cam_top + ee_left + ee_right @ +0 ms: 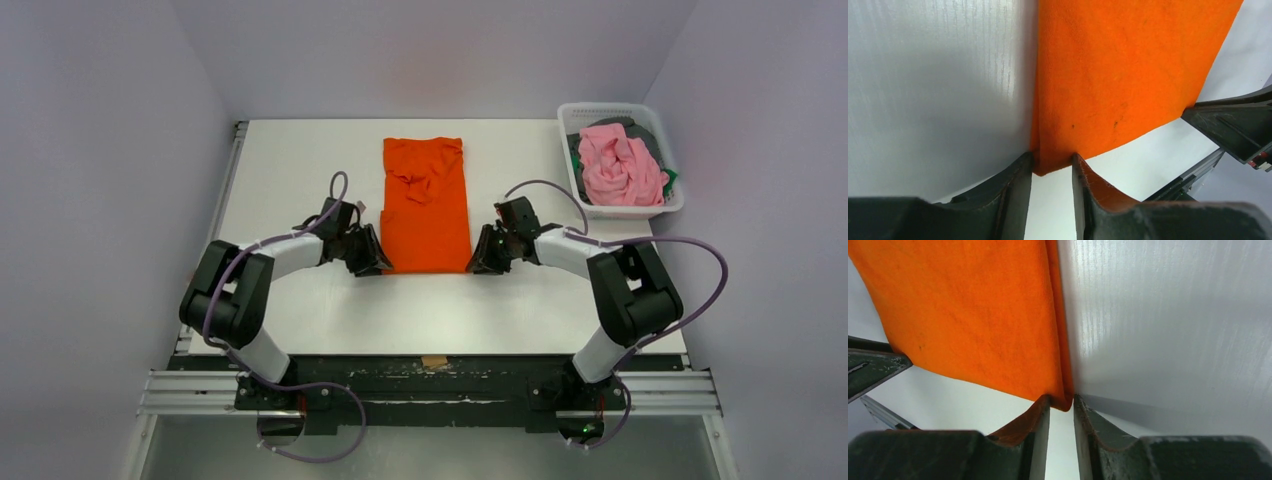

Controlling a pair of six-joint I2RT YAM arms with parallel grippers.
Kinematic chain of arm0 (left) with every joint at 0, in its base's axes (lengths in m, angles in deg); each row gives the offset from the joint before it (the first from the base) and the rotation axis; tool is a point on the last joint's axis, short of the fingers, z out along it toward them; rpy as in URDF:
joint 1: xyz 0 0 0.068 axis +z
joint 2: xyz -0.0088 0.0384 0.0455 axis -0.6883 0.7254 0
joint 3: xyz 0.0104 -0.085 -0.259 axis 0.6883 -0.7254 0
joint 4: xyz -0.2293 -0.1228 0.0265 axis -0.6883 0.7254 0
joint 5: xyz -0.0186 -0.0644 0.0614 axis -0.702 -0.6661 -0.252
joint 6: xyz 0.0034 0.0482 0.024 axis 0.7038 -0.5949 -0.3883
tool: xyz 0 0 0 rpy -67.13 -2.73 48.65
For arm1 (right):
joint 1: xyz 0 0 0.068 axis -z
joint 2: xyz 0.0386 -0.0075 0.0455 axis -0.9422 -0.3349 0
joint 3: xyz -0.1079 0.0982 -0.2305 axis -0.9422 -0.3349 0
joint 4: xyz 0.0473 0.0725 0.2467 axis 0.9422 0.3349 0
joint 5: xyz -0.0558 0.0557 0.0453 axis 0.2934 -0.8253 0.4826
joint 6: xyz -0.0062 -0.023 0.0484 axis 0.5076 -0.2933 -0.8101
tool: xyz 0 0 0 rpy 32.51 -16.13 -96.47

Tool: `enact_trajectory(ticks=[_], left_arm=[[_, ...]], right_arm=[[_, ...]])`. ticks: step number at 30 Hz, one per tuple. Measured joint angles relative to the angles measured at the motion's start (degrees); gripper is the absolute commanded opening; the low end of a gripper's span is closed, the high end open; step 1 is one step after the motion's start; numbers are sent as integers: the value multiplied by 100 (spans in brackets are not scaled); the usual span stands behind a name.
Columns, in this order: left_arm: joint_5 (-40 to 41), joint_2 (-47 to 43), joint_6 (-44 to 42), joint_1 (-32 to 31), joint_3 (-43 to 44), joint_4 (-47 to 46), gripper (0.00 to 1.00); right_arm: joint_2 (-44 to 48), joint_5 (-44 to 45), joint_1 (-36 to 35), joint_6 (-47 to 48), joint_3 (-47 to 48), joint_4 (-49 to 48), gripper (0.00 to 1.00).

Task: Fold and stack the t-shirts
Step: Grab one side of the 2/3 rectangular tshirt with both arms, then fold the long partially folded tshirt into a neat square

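Note:
A bright orange t-shirt (425, 200) lies folded into a long strip in the middle of the white table (300, 160), with a rumpled patch near its far end. My left gripper (375, 262) sits at its near left corner. In the left wrist view the orange t-shirt (1118, 75) has that corner between the closing tips of the left gripper (1050, 162). My right gripper (478, 262) is at the near right corner. In the right wrist view the orange t-shirt (973, 315) has its bunched corner between the closing tips of the right gripper (1062, 402).
A white mesh basket (600, 108) stands at the far right corner of the table. It holds a crumpled pink t-shirt (620, 165) on top of darker ones (655, 135). Walls close in the table on the left, back and right.

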Motion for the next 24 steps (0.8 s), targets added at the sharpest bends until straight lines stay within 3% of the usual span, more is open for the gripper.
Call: enact_trajectory(ticks=[5,6,7,9,15,19,24], left_arm=[[-24,166,81,-57,81,-85,23],[-24,197,83,-66,109,-83,16],[-24,236,79,-72,144,-81,1],[-13,330,79,-79,203,-83,0],[107,162,50,-214,90,-11,0],[271,-831,28,-531,-496,409,0],[225,-2765,81,-957,-1099,1189,0]], right_arm=[[-66,-66,-68,-11,0,-72,17],[-81,-72,-72,-11,0,-85,15],[-85,-83,-72,-9,0,-101,12],[-101,-87,-79,-4,0,-118,1],[-48,-90,-136,9,-59,-87,0],[621,-105,-372,59,-459,337,0],[2299,-431,-776,160,-903,1198,0]])
